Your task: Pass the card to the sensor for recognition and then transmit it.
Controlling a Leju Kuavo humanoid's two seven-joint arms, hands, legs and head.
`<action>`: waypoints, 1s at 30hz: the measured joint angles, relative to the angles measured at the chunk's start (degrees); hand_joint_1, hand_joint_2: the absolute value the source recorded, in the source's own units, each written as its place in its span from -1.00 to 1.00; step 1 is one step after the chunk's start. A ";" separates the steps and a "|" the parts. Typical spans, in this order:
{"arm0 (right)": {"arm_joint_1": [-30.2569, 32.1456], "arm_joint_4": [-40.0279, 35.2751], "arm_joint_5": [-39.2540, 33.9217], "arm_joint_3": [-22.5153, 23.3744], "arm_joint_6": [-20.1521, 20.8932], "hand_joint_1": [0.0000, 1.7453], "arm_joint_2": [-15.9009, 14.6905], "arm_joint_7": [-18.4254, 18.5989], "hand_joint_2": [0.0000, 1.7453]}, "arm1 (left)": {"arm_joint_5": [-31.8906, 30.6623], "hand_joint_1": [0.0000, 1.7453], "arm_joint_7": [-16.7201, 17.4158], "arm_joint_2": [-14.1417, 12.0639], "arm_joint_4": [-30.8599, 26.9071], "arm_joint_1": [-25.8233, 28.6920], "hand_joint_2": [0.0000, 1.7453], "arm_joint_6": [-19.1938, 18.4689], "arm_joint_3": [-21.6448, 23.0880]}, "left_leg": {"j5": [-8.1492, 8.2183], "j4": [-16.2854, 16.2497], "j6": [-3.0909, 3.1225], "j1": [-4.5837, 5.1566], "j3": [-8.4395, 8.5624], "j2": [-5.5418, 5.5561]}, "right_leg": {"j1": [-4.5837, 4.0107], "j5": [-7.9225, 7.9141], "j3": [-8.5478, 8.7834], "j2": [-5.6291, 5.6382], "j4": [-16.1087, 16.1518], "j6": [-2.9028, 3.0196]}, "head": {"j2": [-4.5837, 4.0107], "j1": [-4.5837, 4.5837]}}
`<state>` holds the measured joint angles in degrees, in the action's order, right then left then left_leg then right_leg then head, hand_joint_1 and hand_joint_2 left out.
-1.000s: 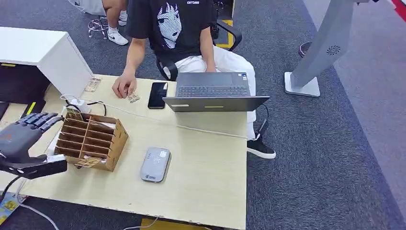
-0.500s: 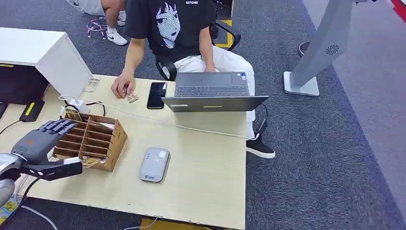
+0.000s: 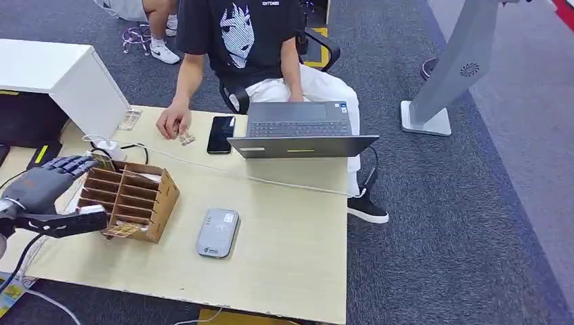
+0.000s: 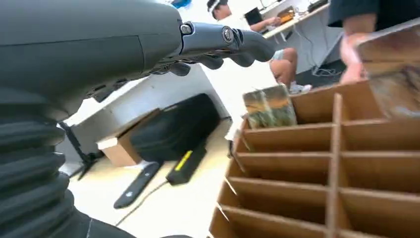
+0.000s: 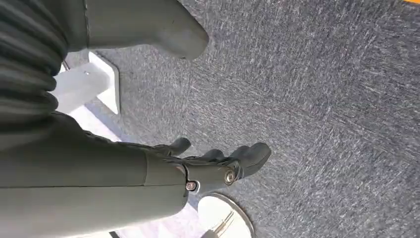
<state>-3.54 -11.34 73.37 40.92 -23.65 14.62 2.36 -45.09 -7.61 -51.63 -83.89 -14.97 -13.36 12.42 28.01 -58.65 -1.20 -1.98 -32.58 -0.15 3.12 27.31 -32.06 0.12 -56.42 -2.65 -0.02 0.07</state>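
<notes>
Cards sit untouched in the wooden rack (image 3: 128, 200) near the table's left edge; left hand (image 3: 42, 193) hovers beside it, fingers spread, holding nothing. Grey sensor (image 3: 218, 232) waits mid-table. Scanning and handover both remain, I'd say.

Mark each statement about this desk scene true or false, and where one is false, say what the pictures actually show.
1. The left hand holds a card. False: it holds nothing, its fingers apart beside the wooden card rack.
2. The grey card sensor lies flat on the table, apart from the rack. True.
3. The laptop is closed. False: it is open, its keyboard showing, in front of the seated person.
4. A black phone lies beside the laptop. True.
5. The right hand rests on the table. False: it hangs over grey carpet, holding nothing.
6. A card stands up out of a corner slot of the rack. True.
</notes>
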 joint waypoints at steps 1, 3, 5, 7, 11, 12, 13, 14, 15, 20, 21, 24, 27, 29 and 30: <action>0.01 0.00 -0.02 0.00 -0.02 -1.00 0.00 -0.02 1.00 | 0.82 -1.00 0.48 -0.46 -0.22 -0.24 1.00 -0.49 0.09 | 0.00 0.00 0.00 -0.01 0.00 -0.01 | -0.01 0.00 0.00 0.01 -0.01 0.00 | 0.00 0.00; 0.06 -0.02 -0.67 0.07 -0.24 -1.00 -0.02 -0.02 1.00 | 5.24 -1.00 2.26 -3.13 -1.39 -1.23 1.00 -5.35 0.56 | 0.00 0.00 -0.01 -0.07 -0.01 -0.07 | -0.05 -0.01 -0.03 0.08 -0.02 0.02 | 0.00 0.00; 0.20 -0.02 -0.90 0.24 -0.50 -1.00 -0.09 -0.02 1.00 | 12.47 -1.00 4.62 -8.82 -3.72 -3.91 1.00 -14.12 1.58 | 0.00 -0.03 -0.02 -0.26 -0.08 -0.21 | -0.25 -0.10 -0.18 0.21 0.01 0.11 | 0.00 0.02; 0.46 -0.04 -1.31 0.59 -0.70 -1.00 -0.24 -0.04 1.00 | 16.37 -1.00 5.42 -12.86 -5.97 -8.29 1.00 -18.14 2.23 | 0.00 -0.04 -0.02 -0.24 -0.13 -0.17 | -0.22 -0.10 -0.17 0.18 0.03 0.10 | 0.00 0.02; 0.51 -0.04 -1.62 0.74 -0.74 -1.00 -0.26 -0.20 1.00 | 16.61 -1.00 6.19 -17.05 -8.09 -13.43 1.00 -18.40 3.52 | 0.01 -0.04 -0.04 -0.24 -0.10 -0.26 | -0.23 -0.10 -0.19 0.26 0.01 0.10 | 0.00 0.00; 0.52 -0.04 -1.62 0.79 -0.74 -1.00 -0.26 -0.20 1.00 | 16.61 -1.00 6.38 -17.55 -8.33 -14.03 1.00 -18.03 4.07 | 0.01 -0.04 -0.04 -0.25 -0.10 -0.26 | -0.24 -0.10 -0.19 0.26 0.01 0.10 | 0.00 0.04; 0.53 -0.04 -1.62 0.81 -0.74 -1.00 -0.26 -0.20 1.00 | 16.61 -1.00 6.40 -18.06 -8.57 -14.50 1.00 -17.79 4.53 | 0.00 -0.04 -0.06 -0.25 -0.10 -0.25 | -0.24 -0.10 -0.19 0.26 0.01 0.10 | 0.00 0.02; 0.52 -0.04 -1.62 0.83 -0.74 -1.00 -0.26 -0.20 1.00 | 16.61 -1.00 6.45 -18.54 -8.76 -14.88 1.00 -17.50 4.94 | -0.01 -0.04 -0.07 -0.25 -0.10 -0.24 | -0.24 -0.10 -0.19 0.25 0.01 0.10 | 0.00 0.02; 0.51 -0.04 -1.62 0.85 -0.74 -1.00 -0.26 -0.20 1.00 | 16.61 -1.00 6.49 -18.84 -8.94 -15.19 1.00 -17.35 5.36 | -0.01 -0.04 -0.07 -0.25 -0.10 -0.24 | -0.24 -0.10 -0.19 0.25 0.00 0.10 | 0.00 0.02; 0.52 -0.04 -1.62 0.90 -0.74 -1.00 -0.26 -0.20 1.00 | 16.57 -1.00 6.53 -20.13 -9.31 -16.03 1.00 -17.07 6.90 | -0.01 -0.04 -0.07 -0.25 -0.10 -0.24 | -0.23 -0.10 -0.18 0.25 0.00 0.10 | 0.00 0.02; 0.52 -0.04 -1.60 0.90 -0.74 -1.00 -0.26 -0.20 1.00 | 16.41 -1.00 6.53 -20.24 -9.31 -16.16 1.00 -16.48 7.08 | -0.01 -0.04 -0.07 -0.25 -0.10 -0.24 | -0.23 -0.10 -0.19 0.25 0.00 0.10 | 0.00 0.02; 0.50 -0.04 -1.36 0.94 -0.61 -1.00 -0.26 -0.20 1.00 | 13.61 -1.00 5.99 -19.35 -9.29 -16.34 1.00 -9.85 7.69 | -0.01 -0.04 -0.07 -0.22 -0.10 -0.22 | -0.21 -0.10 -0.19 0.23 0.02 0.10 | 0.00 0.00; 0.42 -0.04 -0.63 0.94 -0.31 -1.00 -0.26 -0.20 1.00 | 7.00 -1.00 4.63 -15.29 -8.04 -15.75 1.00 0.12 7.96 | -0.01 -0.04 -0.06 -0.17 -0.10 -0.15 | -0.17 -0.10 -0.14 0.14 0.02 0.10 | 0.00 0.04; 0.26 -0.04 -0.57 0.94 -0.33 -1.00 -0.26 -0.20 1.00 | 2.90 -1.00 4.26 -12.01 -6.82 -14.65 1.00 3.82 8.04 | -0.01 -0.04 -0.07 -0.17 -0.08 -0.20 | -0.17 -0.14 -0.15 0.19 0.01 0.12 | 0.00 0.04; 0.25 -0.04 -0.57 0.94 -0.35 -1.00 -0.26 -0.18 1.00 | 1.94 -1.00 4.06 -10.62 -6.31 -14.22 1.00 4.29 8.09 | -0.02 -0.04 -0.07 -0.18 -0.08 -0.22 | -0.18 -0.16 -0.15 0.21 0.01 0.12 | 0.00 0.02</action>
<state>-3.29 -11.39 72.81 41.86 -24.00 14.36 2.19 -43.15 -3.54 -62.24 -90.20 -29.19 -9.07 20.50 28.00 -58.68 -1.27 -2.16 -32.66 -0.37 2.94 27.14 -32.21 0.33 -56.41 -2.53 -0.02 0.09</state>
